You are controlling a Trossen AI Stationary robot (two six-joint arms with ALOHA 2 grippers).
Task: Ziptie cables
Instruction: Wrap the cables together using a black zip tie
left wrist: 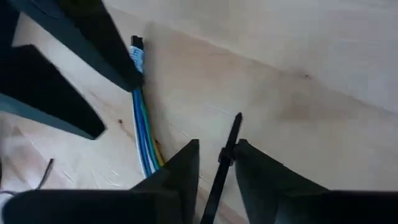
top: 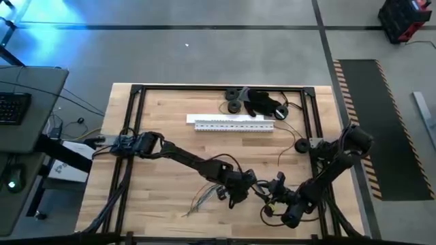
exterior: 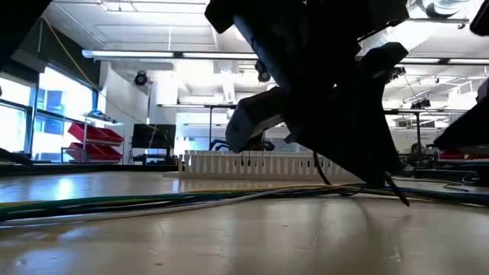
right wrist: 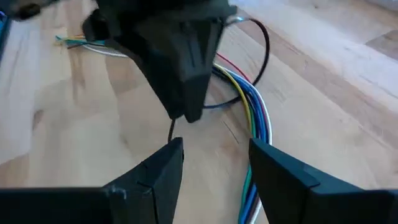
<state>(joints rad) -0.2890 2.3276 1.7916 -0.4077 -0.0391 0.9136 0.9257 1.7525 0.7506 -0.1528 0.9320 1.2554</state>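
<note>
The cables (right wrist: 256, 118) are a bundle of thin blue, white, yellow and green wires lying on the wooden table (top: 157, 204), near its front edge; their fanned ends (top: 201, 199) point toward the left. My left gripper (left wrist: 216, 146) stands over the table beside the bundle (left wrist: 143, 140), shut on a thin black zip tie (left wrist: 230, 140). My right gripper (right wrist: 214, 149) faces it, open and low, with the bundle running close by one finger; I cannot tell whether it touches. In the high view the two grippers (top: 238, 190) (top: 272, 188) nearly meet. My left gripper pinches the zip tie's shaft (left wrist: 224, 157) between its two fingers, a short way back from the free tip (left wrist: 238, 116). The strip runs along the fingers and sticks out past them. In the right wrist view its tip (right wrist: 172, 130) hangs below the fingers, just above the wood.
A long white slotted strip (top: 235, 123) lies across the table's middle. Black rolls (top: 234, 99) and a dark heap (top: 262, 103) sit at the far edge. A thin black wire loop (right wrist: 264, 53) lies by the bundle. A black frame (top: 133, 116) borders the table.
</note>
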